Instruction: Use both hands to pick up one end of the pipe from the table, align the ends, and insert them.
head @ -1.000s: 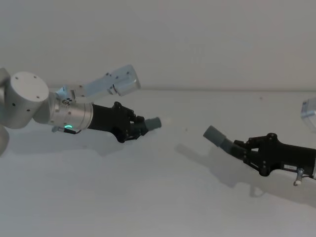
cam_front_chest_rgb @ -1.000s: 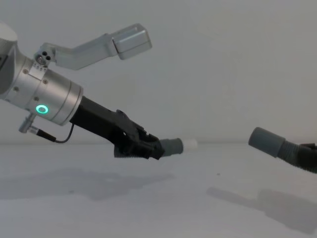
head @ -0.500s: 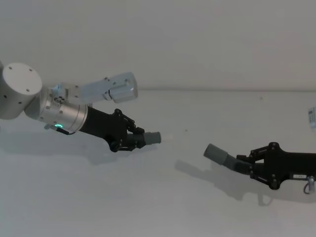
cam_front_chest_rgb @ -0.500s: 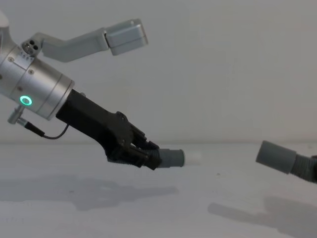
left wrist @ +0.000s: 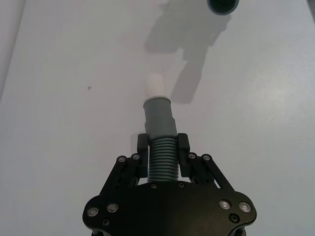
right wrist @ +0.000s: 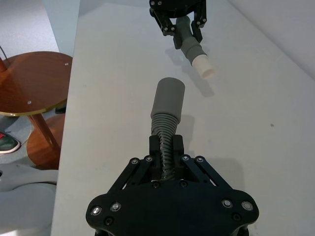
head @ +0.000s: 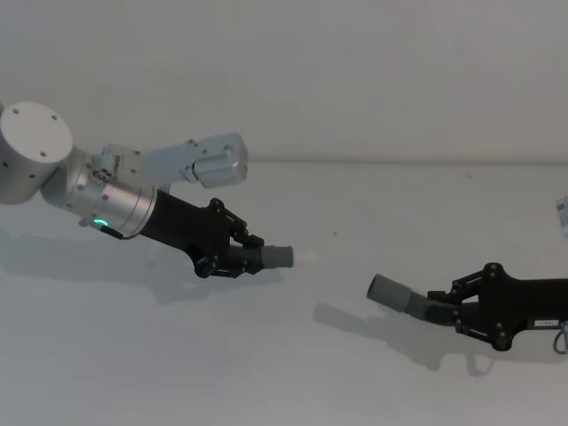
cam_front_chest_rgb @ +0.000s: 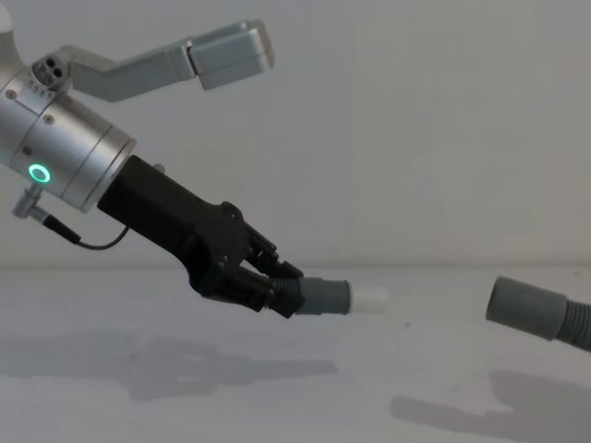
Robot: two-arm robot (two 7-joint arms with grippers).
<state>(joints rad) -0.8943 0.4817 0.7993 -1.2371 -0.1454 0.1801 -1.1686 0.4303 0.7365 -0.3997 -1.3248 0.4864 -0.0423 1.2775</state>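
The pipe is held in two pieces, both raised above the table (head: 222, 373), one in each gripper. On the left, the silver wrist (cam_front_chest_rgb: 69, 157) with its green ring (cam_front_chest_rgb: 39, 173) is sloped downward toward the middle. The left gripper (head: 248, 260) is clenched on the ribbed part of the short piece (left wrist: 162, 162). Its fingers (left wrist: 183, 145) are pressed against both sides of the ribs, just behind the smooth grey cuff (cam_front_chest_rgb: 323, 297). From this cuff the narrower white tip (cam_front_chest_rgb: 367, 298) is pointed to the right, nearly level. A shadow (cam_front_chest_rgb: 231, 374) is cast on the table below, apart from the piece.

Between the two ends a clear gap is left, and they are not touching. On the right side of the gap the second cuff (head: 388, 291) is turned back toward the white tip and is tilted a little upward. It is seen slightly lower than the tip in the head and chest views, so the two ends are not on one line. Behind this cuff the longer piece (right wrist: 166, 129) is grasped on its ribs by the right gripper (right wrist: 166, 145), whose fingers are closed tightly on it.
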